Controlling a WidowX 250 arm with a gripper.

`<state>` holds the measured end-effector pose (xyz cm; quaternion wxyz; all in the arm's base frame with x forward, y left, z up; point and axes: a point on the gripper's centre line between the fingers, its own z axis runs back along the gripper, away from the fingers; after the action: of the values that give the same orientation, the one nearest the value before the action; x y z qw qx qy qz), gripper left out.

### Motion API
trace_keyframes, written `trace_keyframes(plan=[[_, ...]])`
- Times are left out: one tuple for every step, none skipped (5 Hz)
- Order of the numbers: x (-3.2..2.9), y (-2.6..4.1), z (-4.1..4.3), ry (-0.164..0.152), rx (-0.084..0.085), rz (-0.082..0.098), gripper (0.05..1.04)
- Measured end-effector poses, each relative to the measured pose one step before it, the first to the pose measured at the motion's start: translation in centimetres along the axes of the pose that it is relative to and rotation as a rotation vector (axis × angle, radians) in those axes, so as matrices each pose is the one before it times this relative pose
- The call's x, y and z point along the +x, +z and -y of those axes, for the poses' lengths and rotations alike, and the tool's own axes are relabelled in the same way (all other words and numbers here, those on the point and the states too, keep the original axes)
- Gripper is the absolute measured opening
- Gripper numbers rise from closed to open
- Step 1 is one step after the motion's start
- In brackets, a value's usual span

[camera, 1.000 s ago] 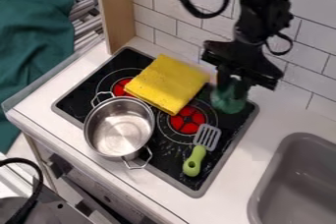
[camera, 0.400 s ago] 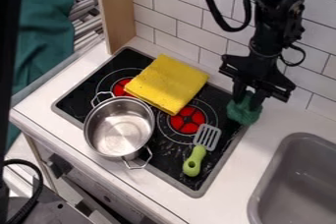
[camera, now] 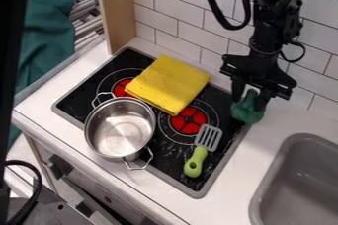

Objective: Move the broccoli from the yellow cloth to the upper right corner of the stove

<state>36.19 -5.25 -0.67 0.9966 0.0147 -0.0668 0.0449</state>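
The broccoli is at the upper right corner of the stove, off the yellow cloth, with its narrow end up. The gripper is directly above it, pointing down, with its two fingers apart on either side of that narrow end; contact with either finger appears possible but could not be confirmed. The yellow cloth lies folded across the upper part of the stove, partly covering both red burners. The metal pot sits upright at the left front, its inside bare metal, with one wire handle toward the upper left and the other toward the lower right. The spatula lies on the right part of the stove, grey slotted head toward the broccoli, green handle toward the front. The grey sink is set in the counter to the right.
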Motion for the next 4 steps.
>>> trace_keyframes(plan=[[-0.100, 1.858, -0.844, 0.0265, 0.0035, 0.0405, 0.933], [0.085, 2.164, -1.069, 0.0216, 0.0001, 0.0615, 1.019], [-0.447, 3.016, -1.001, 0.0250, 0.0157, 0.0529, 1.010], [-0.926, 0.025, -0.713, -0.0221, -0.0323, -0.0384, 1.009]])
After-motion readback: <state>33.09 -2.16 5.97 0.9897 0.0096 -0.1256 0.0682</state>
